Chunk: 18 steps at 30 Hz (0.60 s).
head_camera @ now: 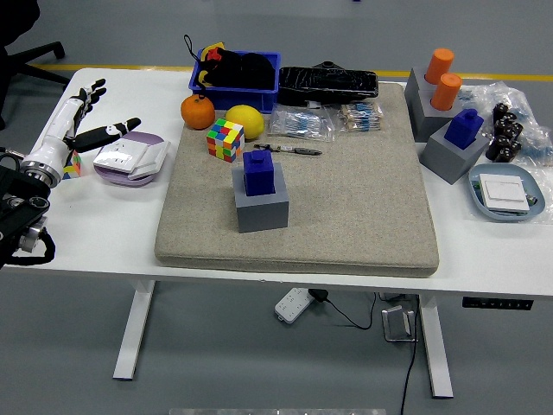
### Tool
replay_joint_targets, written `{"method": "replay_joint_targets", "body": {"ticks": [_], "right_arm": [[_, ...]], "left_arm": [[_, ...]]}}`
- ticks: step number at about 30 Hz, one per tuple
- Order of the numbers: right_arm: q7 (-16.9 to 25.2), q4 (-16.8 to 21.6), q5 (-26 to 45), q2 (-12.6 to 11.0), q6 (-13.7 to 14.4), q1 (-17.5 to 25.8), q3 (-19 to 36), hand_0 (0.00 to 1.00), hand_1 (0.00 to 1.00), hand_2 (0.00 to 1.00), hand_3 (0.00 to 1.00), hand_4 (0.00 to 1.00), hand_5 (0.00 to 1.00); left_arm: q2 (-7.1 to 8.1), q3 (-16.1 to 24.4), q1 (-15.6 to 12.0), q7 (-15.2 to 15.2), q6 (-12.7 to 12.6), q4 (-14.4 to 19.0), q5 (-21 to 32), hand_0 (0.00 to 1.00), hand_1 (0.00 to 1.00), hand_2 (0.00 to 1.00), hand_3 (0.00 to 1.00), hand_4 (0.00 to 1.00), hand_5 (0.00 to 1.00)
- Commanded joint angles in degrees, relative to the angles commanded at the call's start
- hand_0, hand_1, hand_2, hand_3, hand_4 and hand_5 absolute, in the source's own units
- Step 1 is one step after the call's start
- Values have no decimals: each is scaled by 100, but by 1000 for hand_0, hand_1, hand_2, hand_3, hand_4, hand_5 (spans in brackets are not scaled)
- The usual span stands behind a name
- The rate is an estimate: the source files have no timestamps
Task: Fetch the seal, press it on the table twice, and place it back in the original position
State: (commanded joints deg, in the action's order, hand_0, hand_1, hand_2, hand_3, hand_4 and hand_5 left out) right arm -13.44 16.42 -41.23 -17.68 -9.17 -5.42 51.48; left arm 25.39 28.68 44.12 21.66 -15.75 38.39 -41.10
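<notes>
The dark blue block-shaped seal (258, 170) is sitting upright in its grey cube holder (261, 204), near the front left of the beige felt mat (346, 199) that is covering the middle of the white worktop (104, 233). Nothing is touching the seal, so the fetching step appears not yet begun.

Just behind the seal, a multicoloured puzzle cube (225, 139), a yellow lemon (244, 118) and an orange fruit (197, 111) are lying at the mat's rear left corner. A second blue seal in a grey holder (458, 143) is standing well apart at the right, beside a grey holder with two orange cylinders (436, 86).

The robot's left hand (73, 121) is hovering over the worktop's left end, well apart from the seal, its white fingers (86, 95) spread and holding nothing, the thumb pointing toward a lilac and white flat box (130, 157). The right hand is not in view.

Judgement: to fetch well, the hand needs to be travelling rightward above the lilac box and clear of the puzzle cube, descending from above, and closing on the seal's narrower upper knob. The lift should be going straight up, so that the holder is not dragged or tipped. The open mat in front of the holder looks a suitable pressing spot.
</notes>
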Motion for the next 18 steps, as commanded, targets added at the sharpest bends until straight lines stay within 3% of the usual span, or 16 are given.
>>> {"method": "replay_joint_targets", "body": {"ticks": [18], "right_arm": [[3,1,4,7,3,0,5,865,780,736,743,797,567]], "left_arm": [[0,4,3,-27,22,0,-12,970,980,964,965,977,406]]}}
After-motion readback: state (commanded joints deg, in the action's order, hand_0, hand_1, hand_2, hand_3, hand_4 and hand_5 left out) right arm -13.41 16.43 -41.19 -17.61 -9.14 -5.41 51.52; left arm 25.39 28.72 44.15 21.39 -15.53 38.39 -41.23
